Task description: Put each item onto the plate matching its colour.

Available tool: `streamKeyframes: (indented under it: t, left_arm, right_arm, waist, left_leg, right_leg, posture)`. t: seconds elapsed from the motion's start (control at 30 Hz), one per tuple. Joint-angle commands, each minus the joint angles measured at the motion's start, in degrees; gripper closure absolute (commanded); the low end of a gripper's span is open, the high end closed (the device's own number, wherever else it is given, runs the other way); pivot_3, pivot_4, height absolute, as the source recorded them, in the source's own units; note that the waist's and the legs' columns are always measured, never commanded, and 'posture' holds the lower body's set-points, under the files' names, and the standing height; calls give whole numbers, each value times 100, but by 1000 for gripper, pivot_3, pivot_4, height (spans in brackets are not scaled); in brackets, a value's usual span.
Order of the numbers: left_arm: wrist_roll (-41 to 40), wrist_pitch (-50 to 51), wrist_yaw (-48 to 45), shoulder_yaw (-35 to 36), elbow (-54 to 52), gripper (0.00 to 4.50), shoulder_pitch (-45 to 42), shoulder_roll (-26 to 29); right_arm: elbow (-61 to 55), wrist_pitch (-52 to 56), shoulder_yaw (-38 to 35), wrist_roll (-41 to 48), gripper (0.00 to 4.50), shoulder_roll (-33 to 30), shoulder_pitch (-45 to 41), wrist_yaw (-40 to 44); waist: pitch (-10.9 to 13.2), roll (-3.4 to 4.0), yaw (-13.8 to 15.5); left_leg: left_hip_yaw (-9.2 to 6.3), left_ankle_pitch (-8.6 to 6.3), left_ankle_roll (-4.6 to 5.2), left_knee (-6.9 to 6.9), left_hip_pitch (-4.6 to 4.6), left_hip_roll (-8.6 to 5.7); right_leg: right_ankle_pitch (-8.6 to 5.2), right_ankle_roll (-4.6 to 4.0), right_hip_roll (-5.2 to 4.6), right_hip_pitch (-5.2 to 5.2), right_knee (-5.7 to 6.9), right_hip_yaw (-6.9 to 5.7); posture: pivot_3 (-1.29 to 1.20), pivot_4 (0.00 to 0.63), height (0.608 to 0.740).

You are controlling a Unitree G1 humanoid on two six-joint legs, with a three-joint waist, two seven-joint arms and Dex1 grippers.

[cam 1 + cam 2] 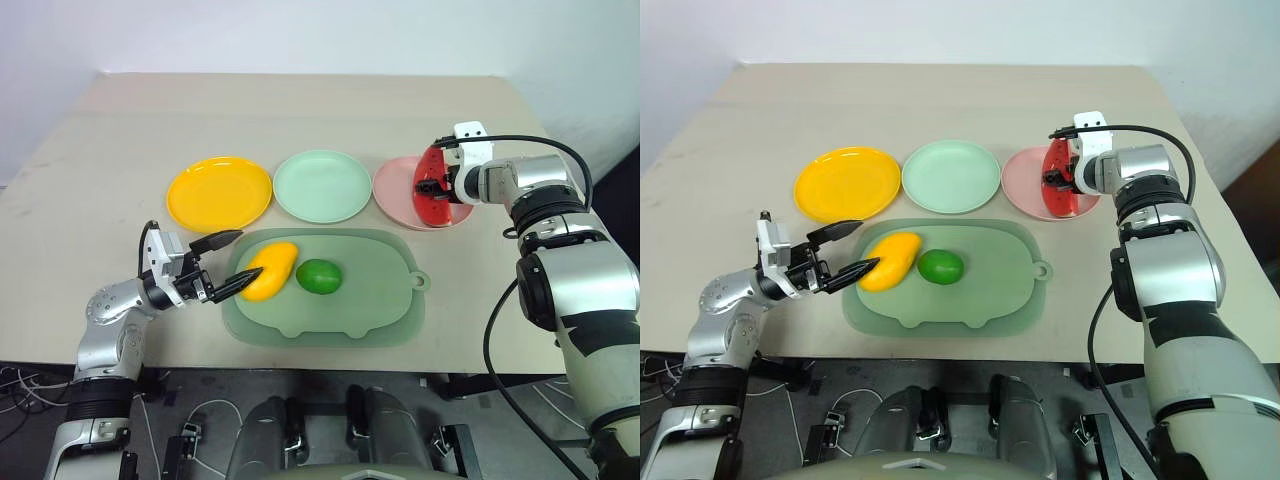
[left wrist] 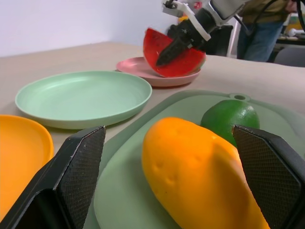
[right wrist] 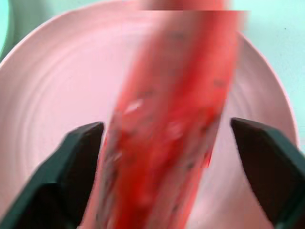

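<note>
Two jobs overlap: my right gripper [image 3: 167,138] stands open around the watermelon slice [image 1: 434,187], upright on the pink plate [image 1: 395,195] at two o'clock, while my open left gripper [image 2: 176,171] brackets the mango [image 1: 270,270] for the yellow plate [image 1: 219,193].

no readable text, labels, brands, numbers or signs
</note>
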Motion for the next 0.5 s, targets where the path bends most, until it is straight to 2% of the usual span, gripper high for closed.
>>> streamKeyframes:
  t: [0.03,0.1,0.23,0.33,0.5]
  left_arm:
    - [-128,35,11,141,-198,0,14,108]
    - [-133,38,1,150,-184,0,5,140]
    - [-142,43,19,169,-179,0,-4,171]
    - [-147,48,0,170,-187,0,17,201]
    - [-164,63,-27,198,-146,0,-8,256]
  right_arm:
    - [-107,-104,-176,-219,47,-87,-368,123]
    - [-298,-135,-234,-278,47,-170,-444,254]
    - [-1310,227,-231,-233,47,-413,-379,1094]
    - [-3475,841,-321,188,47,-718,317,1763]
    - [-6365,1743,-624,1104,47,-932,1499,2314]
  waist:
    - [0,1,-1]
    - [1,1,-1]
    - [3,5,15]
    - [3,5,20]
    - [2,3,27]
  left_leg:
    - [0,0,-1,0,0,0]
    - [1,0,-1,0,0,0]
    - [1,0,-1,0,-6,0]
    - [-1,0,-1,-1,-12,0]
    - [-4,0,-2,-4,-9,1]
  right_leg:
    - [0,0,0,-1,1,1]
    - [0,0,-1,-2,1,2]
    - [0,-1,-4,-10,1,4]
    - [0,-1,-5,-17,0,6]
    - [0,-2,-5,-17,2,5]
  posture:
    - [0,150,696]
    - [0,150,696]
    - [0,150,696]
    - [0,150,696]
    - [0,150,696]
